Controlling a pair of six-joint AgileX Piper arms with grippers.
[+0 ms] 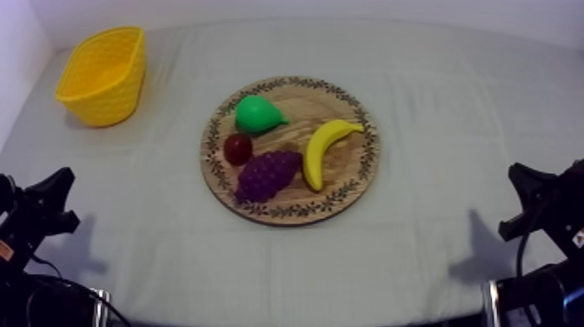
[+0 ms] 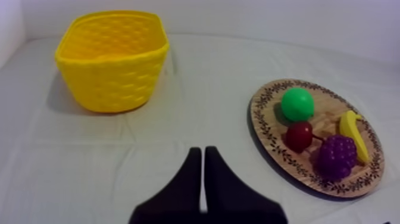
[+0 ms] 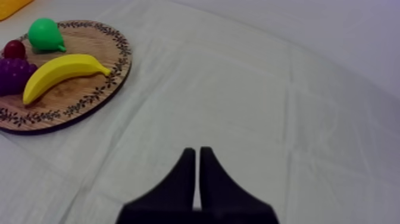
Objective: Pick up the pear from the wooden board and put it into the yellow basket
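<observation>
Basket (image 1: 109, 100) upper left; centre board (image 1: 343, 170) carries pear (image 1: 258, 114), banana (image 1: 323, 150), grapes (image 1: 268, 174), small red fruit (image 1: 237, 148). Left gripper (image 2: 203, 152), right gripper (image 3: 197, 152): narrow, empty.

1 camera looks down at a slant over the whole bench (image 1: 452, 104). The 2 wrist cameras sit low (just above it), each facing inward; all 3 share the board (image 1: 352, 178).
</observation>
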